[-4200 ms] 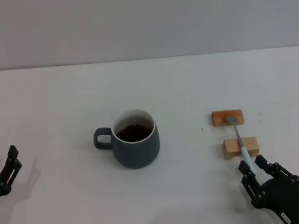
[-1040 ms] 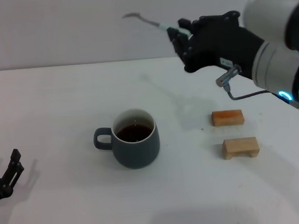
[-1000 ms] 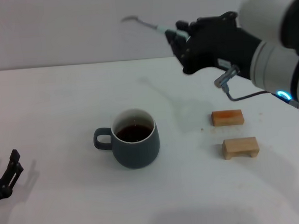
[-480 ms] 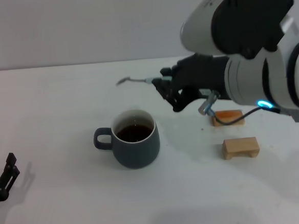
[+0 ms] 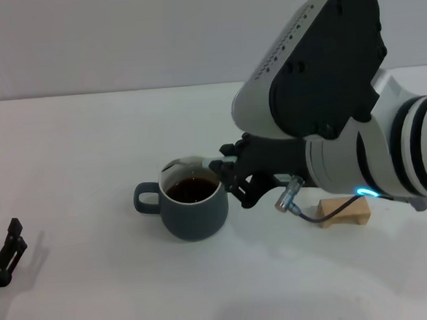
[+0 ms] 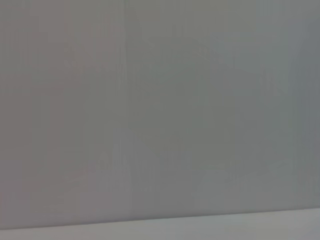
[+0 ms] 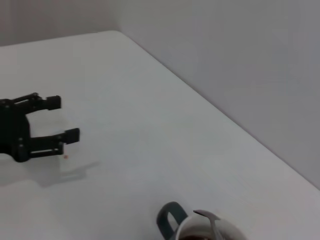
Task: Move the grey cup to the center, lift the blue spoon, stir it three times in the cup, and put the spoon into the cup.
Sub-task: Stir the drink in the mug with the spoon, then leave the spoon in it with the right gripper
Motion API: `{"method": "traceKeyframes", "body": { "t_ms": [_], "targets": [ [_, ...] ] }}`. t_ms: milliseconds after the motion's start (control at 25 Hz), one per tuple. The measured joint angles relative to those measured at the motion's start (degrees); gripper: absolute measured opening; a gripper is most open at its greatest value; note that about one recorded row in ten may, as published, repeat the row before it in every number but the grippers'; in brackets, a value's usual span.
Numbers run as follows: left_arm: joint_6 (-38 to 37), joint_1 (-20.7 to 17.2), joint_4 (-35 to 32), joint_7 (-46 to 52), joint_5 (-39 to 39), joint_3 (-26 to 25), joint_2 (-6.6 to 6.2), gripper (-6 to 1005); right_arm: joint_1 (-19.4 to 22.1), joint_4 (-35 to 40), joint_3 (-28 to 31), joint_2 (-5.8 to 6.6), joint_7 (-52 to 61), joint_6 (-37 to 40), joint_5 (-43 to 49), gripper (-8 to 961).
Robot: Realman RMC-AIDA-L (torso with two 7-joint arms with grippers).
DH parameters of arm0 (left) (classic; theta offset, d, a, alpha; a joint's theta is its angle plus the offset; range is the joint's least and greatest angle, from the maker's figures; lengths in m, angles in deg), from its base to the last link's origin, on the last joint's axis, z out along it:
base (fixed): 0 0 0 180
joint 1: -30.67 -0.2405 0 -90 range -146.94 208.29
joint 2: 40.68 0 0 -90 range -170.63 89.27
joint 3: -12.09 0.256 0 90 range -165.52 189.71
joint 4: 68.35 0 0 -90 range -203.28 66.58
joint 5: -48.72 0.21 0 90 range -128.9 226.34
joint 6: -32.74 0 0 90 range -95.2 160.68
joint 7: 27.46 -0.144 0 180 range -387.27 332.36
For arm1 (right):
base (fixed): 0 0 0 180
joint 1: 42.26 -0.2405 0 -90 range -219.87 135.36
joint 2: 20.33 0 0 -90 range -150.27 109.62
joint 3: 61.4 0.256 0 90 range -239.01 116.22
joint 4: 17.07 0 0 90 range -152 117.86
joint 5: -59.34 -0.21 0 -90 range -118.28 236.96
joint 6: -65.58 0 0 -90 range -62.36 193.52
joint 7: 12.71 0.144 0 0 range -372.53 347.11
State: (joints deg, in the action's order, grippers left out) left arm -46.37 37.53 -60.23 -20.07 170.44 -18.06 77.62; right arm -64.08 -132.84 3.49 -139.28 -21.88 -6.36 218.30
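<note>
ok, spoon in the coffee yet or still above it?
Cannot tell for sure. The blue spoon's bowl sits at the grey cup's far rim, held by the right gripper; contact with the liquid isn't visible.

The right arm's bulk hides little of the near wooden block (image 5: 343,212) beside the grey cup (image 5: 191,204) but the farther block entirely. The blue spoon (image 5: 192,162), over the cup's far rim, shows its bowl and neck; its handle is visible where the right gripper (image 5: 228,175)'s dark fingers hold it. The left gripper (image 5: 6,251), well apart from the cup, is cut off by the head view's edge. In the right wrist view the cup is cropped at the frame's edge.
</note>
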Motion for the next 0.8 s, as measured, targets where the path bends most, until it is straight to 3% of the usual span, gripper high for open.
{"method": "traceKeyframes", "body": {
  "t_ms": [440,800],
  "targets": [
    [0.11,0.21,-0.05,0.00,0.00,0.01,0.00,862,0.46,0.93,-0.31,-0.13,0.18,-0.33,-0.26,160],
    [0.11,0.17,-0.04,0.00,0.00,0.01,0.01,862,0.02,6.05,-1.18,-0.14,-0.04,3.86,-0.32,160]
  ]
}}
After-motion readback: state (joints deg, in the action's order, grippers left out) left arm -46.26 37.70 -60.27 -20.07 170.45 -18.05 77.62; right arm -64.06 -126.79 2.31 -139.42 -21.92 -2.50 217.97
